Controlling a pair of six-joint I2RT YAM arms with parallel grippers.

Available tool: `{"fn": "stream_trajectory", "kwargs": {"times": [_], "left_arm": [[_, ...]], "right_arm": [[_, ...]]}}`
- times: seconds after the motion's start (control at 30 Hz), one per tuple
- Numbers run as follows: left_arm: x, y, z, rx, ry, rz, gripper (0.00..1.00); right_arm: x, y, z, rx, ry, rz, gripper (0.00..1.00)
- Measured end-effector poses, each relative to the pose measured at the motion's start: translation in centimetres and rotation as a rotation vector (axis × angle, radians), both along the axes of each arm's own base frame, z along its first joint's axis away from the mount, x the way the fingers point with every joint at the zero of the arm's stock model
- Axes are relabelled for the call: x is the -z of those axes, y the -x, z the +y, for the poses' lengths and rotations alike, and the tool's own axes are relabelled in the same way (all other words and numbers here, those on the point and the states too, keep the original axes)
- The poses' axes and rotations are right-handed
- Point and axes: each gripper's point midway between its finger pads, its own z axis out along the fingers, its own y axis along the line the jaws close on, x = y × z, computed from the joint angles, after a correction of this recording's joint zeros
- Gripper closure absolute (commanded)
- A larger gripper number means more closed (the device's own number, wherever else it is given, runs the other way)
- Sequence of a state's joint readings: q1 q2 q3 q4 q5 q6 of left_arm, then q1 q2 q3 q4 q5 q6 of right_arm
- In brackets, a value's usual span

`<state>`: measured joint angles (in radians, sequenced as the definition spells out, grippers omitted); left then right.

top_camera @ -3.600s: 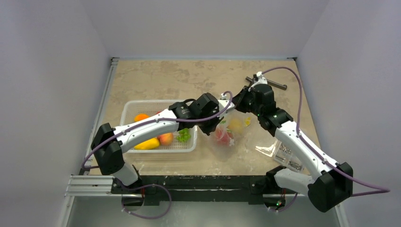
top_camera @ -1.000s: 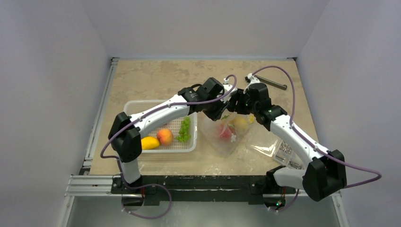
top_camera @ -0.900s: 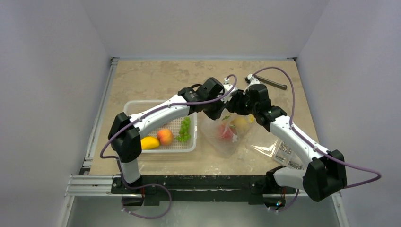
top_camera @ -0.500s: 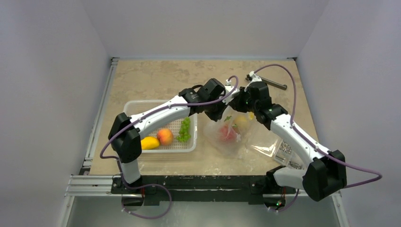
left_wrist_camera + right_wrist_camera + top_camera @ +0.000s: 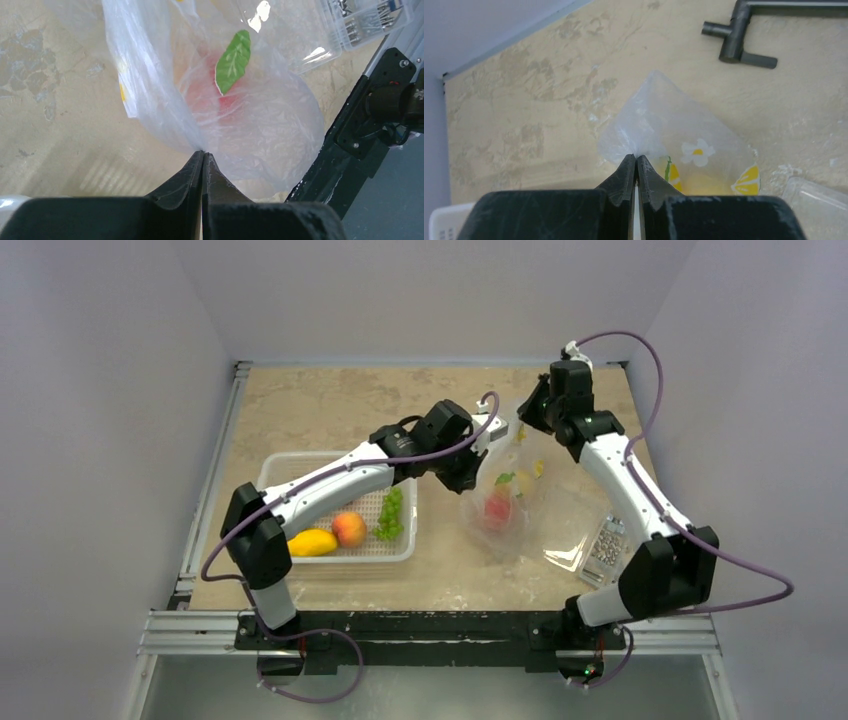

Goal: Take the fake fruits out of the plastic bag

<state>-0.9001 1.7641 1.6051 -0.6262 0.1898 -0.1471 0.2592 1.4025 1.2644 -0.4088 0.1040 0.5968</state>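
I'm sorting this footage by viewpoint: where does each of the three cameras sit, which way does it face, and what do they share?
Top external: above and behind the bases, looking down on the table; both arms show whole.
Left wrist: on the left arm, facing down along the left gripper, shut on the plastic bag holding the red apple.
Right wrist: on the right arm, facing down past the right gripper, shut on the bag's corner, toward a dark metal handle.
Shared: both wrist views show that bag.
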Motion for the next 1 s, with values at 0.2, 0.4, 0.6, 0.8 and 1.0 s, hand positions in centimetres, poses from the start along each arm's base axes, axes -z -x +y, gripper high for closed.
{"fn": "stream_trajectory", "kwargs": {"times": [0.2, 0.4, 0.6, 0.8, 1.0], "left_arm": [[-0.7, 0.4, -0.2, 0.015, 0.034, -0.005, 1.0], [-0.7, 1.2, -0.1, 0.034, 0.04, 0.009, 1.0], [-1.4, 1.8, 0.0, 0.043, 0.06, 0.015, 1.0], [-1.6, 1.9, 0.0, 0.049, 0.067, 0.017, 1.0], [-1.8, 2.1, -0.1, 0.057, 0.075, 0.019, 1.0]], "right_arm": [[1.1, -3.7, -2.1, 0.032, -0.003, 0.059, 1.0], [1.7, -3.3, -0.9, -0.052, -0.005, 0.085, 0.71], [1.0, -1.6, 0.0, -0.127, 0.021, 0.059, 0.49], [0.2, 3.2, 0.3, -0.201, 0.013, 0.019, 0.4], [0.1, 5.4, 1.7, -0.296, -0.047, -0.05, 0.47]]}}
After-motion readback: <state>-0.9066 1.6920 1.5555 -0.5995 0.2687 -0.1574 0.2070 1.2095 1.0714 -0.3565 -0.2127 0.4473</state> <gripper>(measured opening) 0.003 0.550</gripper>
